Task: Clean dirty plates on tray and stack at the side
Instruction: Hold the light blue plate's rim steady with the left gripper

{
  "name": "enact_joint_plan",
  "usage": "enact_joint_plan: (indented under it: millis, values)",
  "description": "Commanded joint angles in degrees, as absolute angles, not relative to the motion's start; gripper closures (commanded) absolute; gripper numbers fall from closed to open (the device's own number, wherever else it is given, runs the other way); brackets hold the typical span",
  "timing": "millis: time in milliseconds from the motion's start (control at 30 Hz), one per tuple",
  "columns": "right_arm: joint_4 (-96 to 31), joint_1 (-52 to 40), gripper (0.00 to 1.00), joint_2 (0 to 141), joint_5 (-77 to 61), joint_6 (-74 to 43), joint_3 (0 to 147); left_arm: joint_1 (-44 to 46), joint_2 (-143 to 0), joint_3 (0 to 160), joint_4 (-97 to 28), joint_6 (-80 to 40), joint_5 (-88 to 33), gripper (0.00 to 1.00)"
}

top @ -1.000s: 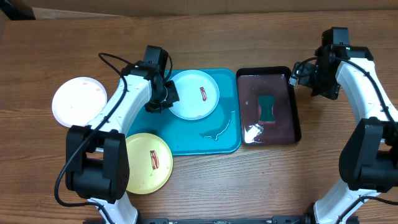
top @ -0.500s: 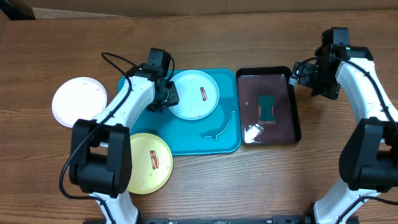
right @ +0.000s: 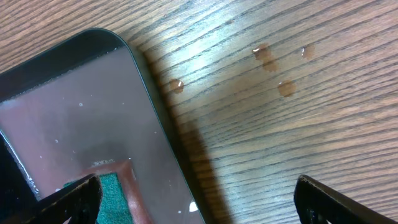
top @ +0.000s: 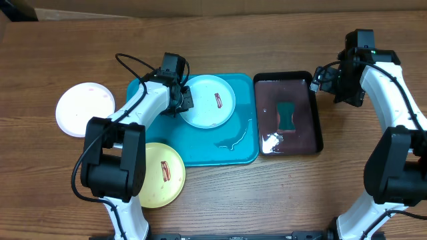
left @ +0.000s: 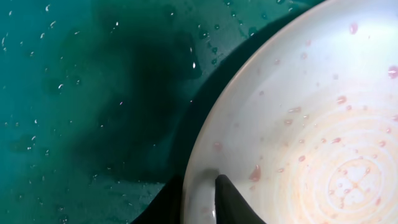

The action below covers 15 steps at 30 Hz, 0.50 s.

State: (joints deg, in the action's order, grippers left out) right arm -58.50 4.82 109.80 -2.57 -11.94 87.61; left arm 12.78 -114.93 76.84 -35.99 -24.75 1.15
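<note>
The light cyan plate lies at the back of the turquoise tray, with a brown-red smear right of its middle. My left gripper is at its left rim. In the left wrist view the two fingers are part open at the wet plate rim. The yellow-green plate, also smeared, lies on the table at the tray's front left corner. The white plate lies on the table at the far left. My right gripper is open and empty over the black tray's right edge.
A black tray of brownish water with a green sponge stands right of the turquoise tray. The black tray's corner and water drops on the wood show in the right wrist view. A puddle lies on the turquoise tray.
My left gripper has shifted a little right and back onto the cyan plate's left rim, and the arm's elbow has swung. The plates and the right arm have not moved.
</note>
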Motion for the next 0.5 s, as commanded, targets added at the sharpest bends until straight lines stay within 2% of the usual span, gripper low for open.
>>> enact_joint_plan:
  millis: [0, 67, 200, 467]
  values:
    - [-58.3, 4.7, 0.00, 109.4, -2.6, -12.2, 88.2, 12.8, -115.9, 76.6, -36.0, -22.2, 0.8, 0.80]
    - [-58.3, 4.7, 0.00, 109.4, -2.6, -12.2, 88.2, 12.4, -115.8, 76.6, -36.2, -22.2, -1.1, 0.73]
    - [-58.3, 4.7, 0.00, 109.4, -2.6, -12.2, 88.2, 10.7, -115.6, 77.2, -36.5, -20.3, -6.5, 0.67]
    - [-58.3, 4.7, 0.00, 109.4, -2.6, -12.2, 88.2, 4.3, -115.6, 77.8, -37.8, -20.3, -15.2, 0.70]
